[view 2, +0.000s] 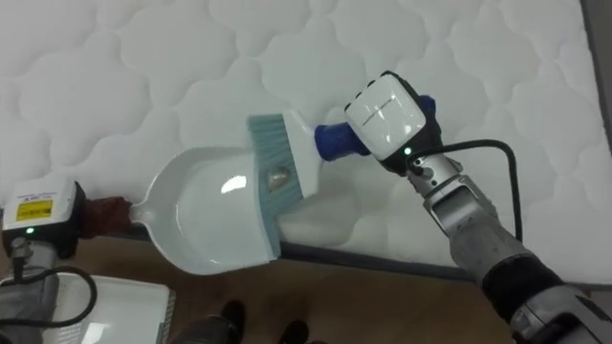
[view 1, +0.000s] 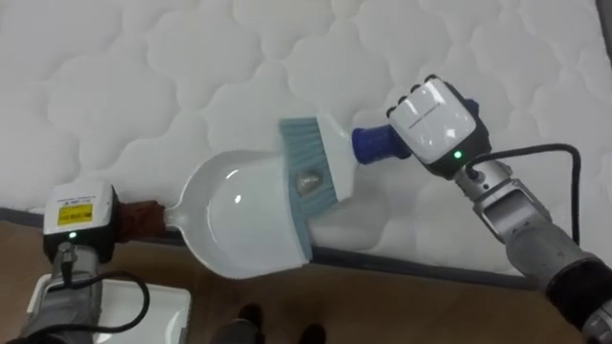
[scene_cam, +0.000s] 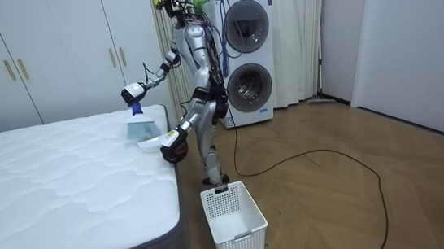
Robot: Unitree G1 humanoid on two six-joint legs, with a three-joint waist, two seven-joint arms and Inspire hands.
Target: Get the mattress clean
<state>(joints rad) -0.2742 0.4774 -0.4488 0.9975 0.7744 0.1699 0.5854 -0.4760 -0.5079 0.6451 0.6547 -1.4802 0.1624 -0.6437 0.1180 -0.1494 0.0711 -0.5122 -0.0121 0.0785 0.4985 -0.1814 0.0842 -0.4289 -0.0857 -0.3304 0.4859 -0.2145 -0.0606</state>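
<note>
the small grey scrap (view 1: 308,182) lies at the mouth of the white dustpan (view 1: 229,225), right against the teal bristles of the brush (view 1: 308,151). my right hand (view 1: 435,119) is curled tight round the brush's blue handle. my left hand (view 1: 88,237) grips the dustpan's dark handle, pan mouth at the mattress (view 1: 143,76) edge. to do this well i'd hold the pan snug to that edge, sweep short and low, then tip it over the white basket (view 1: 143,306). the yellow sticker (view 1: 72,210) on my left hand has print too small to read. i see no writing on brush or pan.
</note>
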